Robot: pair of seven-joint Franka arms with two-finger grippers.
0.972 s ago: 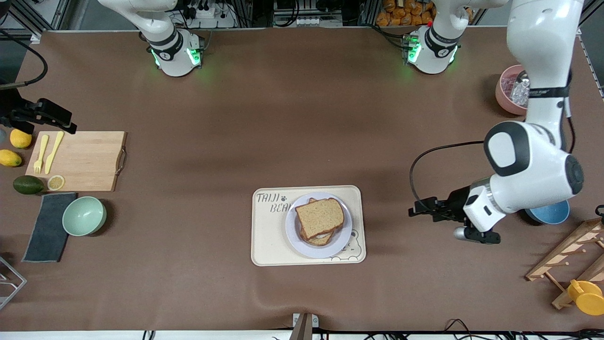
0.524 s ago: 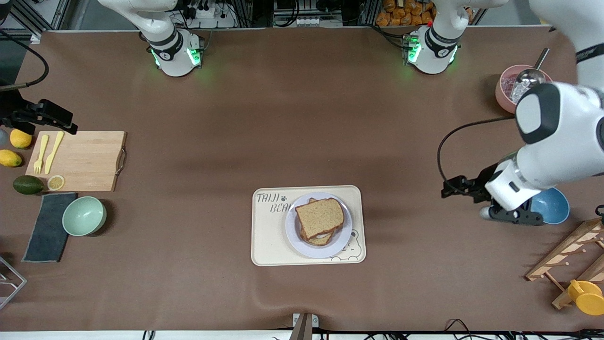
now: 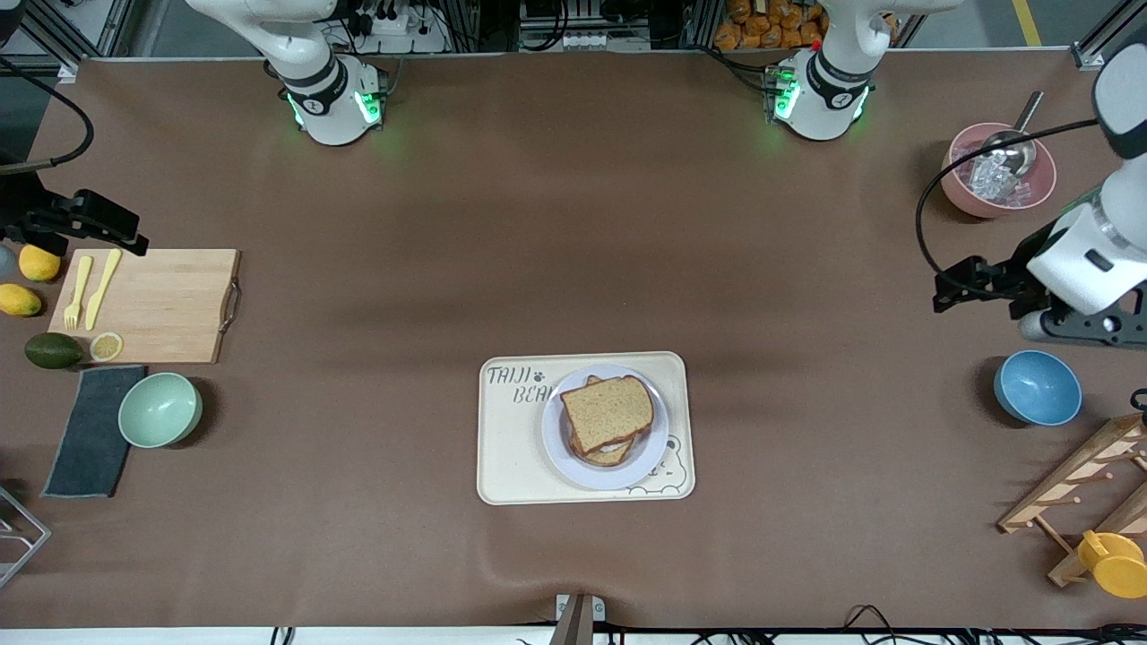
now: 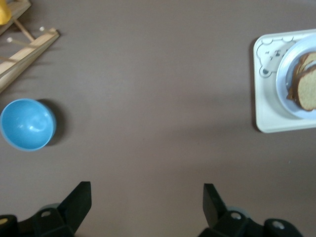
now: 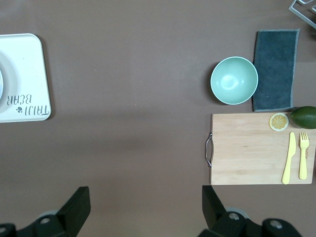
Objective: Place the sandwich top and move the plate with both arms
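While the left gripper (image 3: 952,292) has swung away toward its table edge, wide open and empty like the right gripper (image 5: 144,210), you see the sandwich top (image 3: 607,411) on the plate (image 3: 647,461) mid-tray, so the job looks done.

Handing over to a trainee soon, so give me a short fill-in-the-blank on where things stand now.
1. The bread slice lies on top of the sandwich on the ____.
2. The plate sits on the cream ____.
3. The left pincer has its fingers ____.
4. The knife and fork lie on the ____.

Missing words: plate; tray; open; cutting board
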